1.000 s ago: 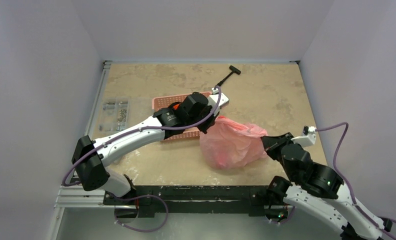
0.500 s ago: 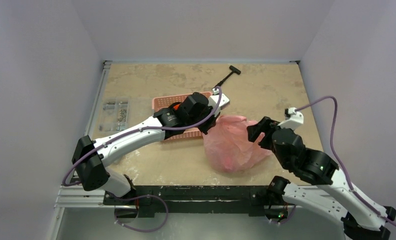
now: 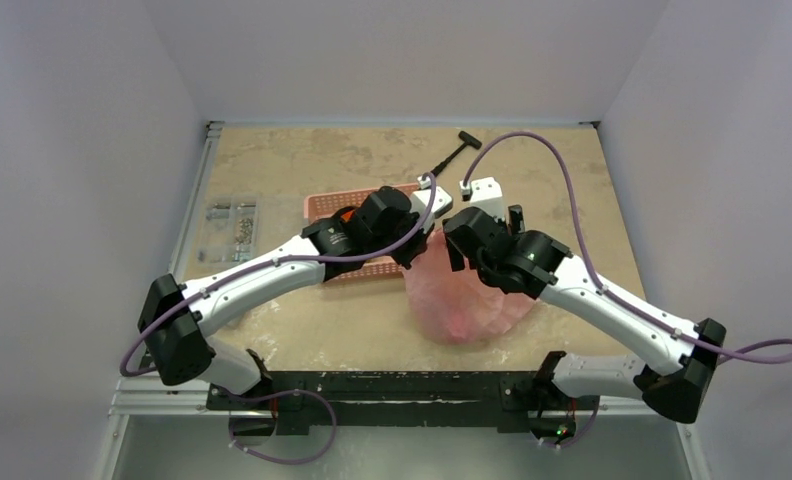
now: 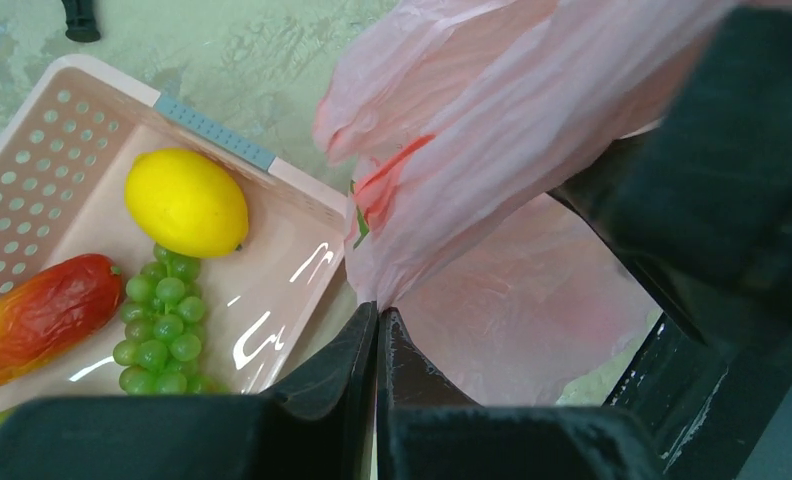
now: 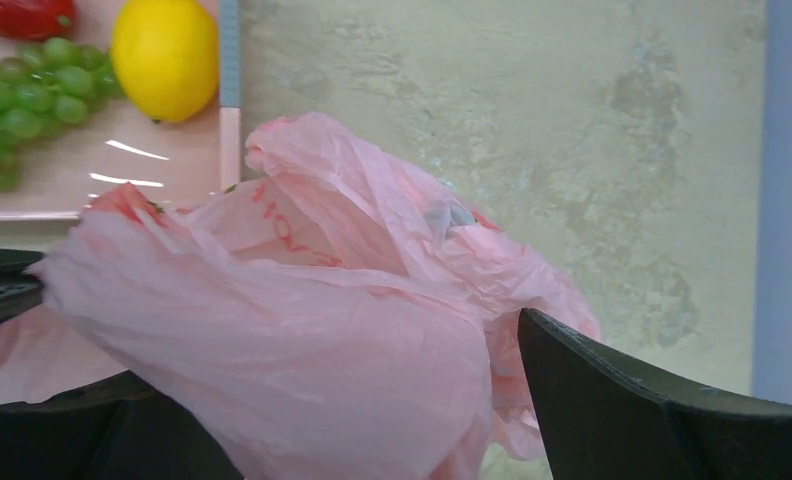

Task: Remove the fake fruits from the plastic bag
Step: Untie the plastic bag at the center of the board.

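Your right end effector (image 5: 352, 400) just swung over the plastic bag (image 3: 467, 300), jaws released wide | left end effector (image 4: 377, 330) stays clenched on its edge | reach-in likely next.

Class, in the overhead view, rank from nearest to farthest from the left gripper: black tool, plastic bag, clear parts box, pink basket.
1. plastic bag: pinched in the left gripper itself.
2. pink basket: directly beside it, to the left.
3. black tool: behind it, toward the far edge.
4. clear parts box: at the table's far left side.
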